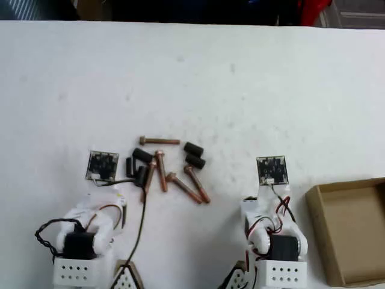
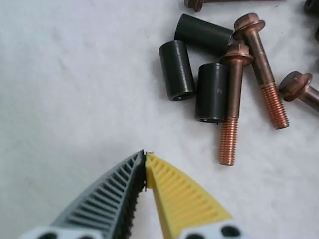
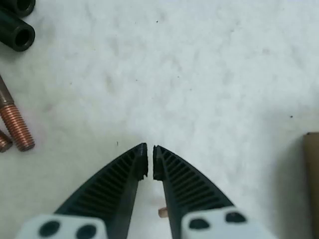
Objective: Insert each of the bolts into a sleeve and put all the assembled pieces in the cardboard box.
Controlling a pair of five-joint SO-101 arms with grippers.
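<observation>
The left gripper (image 2: 145, 159), grey and yellow jaws pressed together, is the nearer arm. The right gripper (image 3: 150, 162) is all but closed and empty. A black cylindrical sleeve (image 2: 177, 69) lies ahead of the left tips, toward the other arm, its long axis roughly along the reach, beside copper-coloured flanged bolts (image 2: 230, 104). The brown cardboard box (image 1: 355, 235) sits outboard of the right gripper.

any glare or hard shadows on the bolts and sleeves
High view: even light on the table, no glare. Left wrist view: sleeves and bolts cast only faint soft shadows. Right wrist view: a soft shadow beside the cardboard box.
</observation>
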